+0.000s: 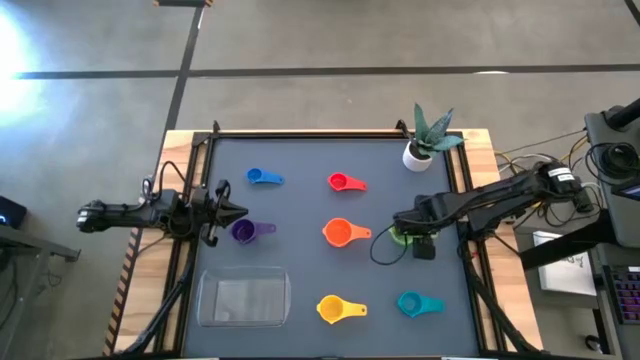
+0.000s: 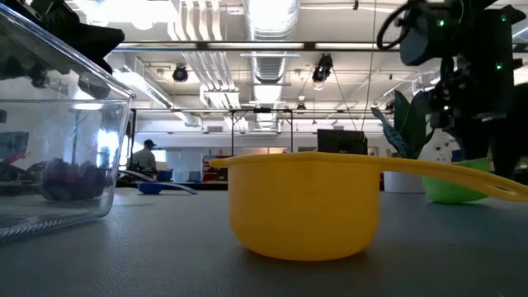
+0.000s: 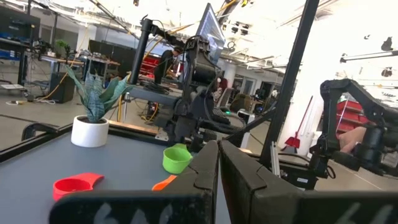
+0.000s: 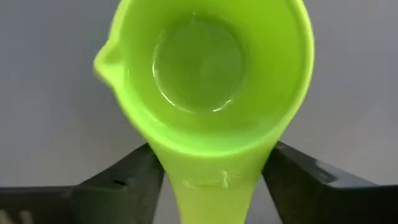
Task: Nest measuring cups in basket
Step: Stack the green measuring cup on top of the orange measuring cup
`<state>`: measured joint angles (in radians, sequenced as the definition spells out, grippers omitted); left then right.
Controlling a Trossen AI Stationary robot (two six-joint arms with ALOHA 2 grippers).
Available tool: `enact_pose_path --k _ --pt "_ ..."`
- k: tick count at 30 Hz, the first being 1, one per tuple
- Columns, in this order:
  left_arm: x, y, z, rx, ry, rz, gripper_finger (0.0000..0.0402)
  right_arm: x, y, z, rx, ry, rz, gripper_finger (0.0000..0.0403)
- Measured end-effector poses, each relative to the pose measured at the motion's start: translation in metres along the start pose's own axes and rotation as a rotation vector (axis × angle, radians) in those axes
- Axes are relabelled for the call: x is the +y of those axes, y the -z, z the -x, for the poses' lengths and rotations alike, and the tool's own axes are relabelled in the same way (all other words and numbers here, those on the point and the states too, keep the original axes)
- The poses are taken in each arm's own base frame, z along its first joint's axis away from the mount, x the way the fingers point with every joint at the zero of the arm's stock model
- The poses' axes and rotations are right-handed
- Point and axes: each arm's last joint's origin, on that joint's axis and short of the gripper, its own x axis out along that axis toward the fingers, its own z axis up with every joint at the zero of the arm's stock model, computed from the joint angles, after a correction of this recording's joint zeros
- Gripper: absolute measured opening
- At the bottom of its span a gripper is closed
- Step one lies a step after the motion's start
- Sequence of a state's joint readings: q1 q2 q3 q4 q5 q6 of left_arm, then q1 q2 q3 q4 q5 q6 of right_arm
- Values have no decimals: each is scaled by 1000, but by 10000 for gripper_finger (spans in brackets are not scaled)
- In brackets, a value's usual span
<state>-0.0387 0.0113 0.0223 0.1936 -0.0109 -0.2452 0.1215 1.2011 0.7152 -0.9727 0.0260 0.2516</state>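
The right pincer (image 4: 211, 180) hangs over the green cup (image 4: 205, 81) at the tabletop's (image 1: 300, 205) right side, its parted fingers (image 4: 124, 177) flanking the cup's handle, touching or not I cannot tell. The left pincer (image 3: 217, 171), fingers together and empty, waits at the left edge.

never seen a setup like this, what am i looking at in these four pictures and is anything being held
Two robot arms work at a dark table. One picture looks down from above, one looks level across the tabletop, and two come from cameras on the arms' wrists. Coloured measuring cups lie spread out, with a clear basket near the front and a potted plant at the back. The right end effector has its fingers either side of the green cup's handle, not clearly gripping yet. The left end effector is shut and empty, beside the purple cup.
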Motion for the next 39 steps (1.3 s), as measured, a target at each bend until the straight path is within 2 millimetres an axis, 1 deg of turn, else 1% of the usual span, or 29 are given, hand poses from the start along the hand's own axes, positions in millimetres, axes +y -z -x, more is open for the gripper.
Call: enact_pose_path --k 4,8,11,17,21,24,26,29,31,36,39 --pt "0 0 0 0 -1 0 0 -1 1 11 -59 -16 -12 160" --pt "0 0 0 0 -1 0 0 -1 1 18 -94 -25 -28 108" --pt "0 0 0 1 0 0 0 -1 1 20 -101 -28 -29 76" --pt "0 0 0 0 0 0 0 0 -1 16 -83 -23 -22 15" --pt "0 0 0 0 0 0 0 0 -2 15 -84 -8 -15 9" --pt "0 0 0 0 0 0 0 -2 -3 15 -102 56 -14 8" --pt "0 0 0 0 0 0 0 -3 -5 18 -127 102 -18 8" --pt "0 0 0 1 -1 0 0 -2 -12 28 -194 171 -28 8" --pt "0 0 0 0 -1 0 0 0 -18 38 -260 234 -25 8" --pt "0 0 0 0 0 0 0 13 -41 62 -523 377 -27 8" --pt "0 0 0 0 -1 0 0 26 -57 66 -634 470 21 8"
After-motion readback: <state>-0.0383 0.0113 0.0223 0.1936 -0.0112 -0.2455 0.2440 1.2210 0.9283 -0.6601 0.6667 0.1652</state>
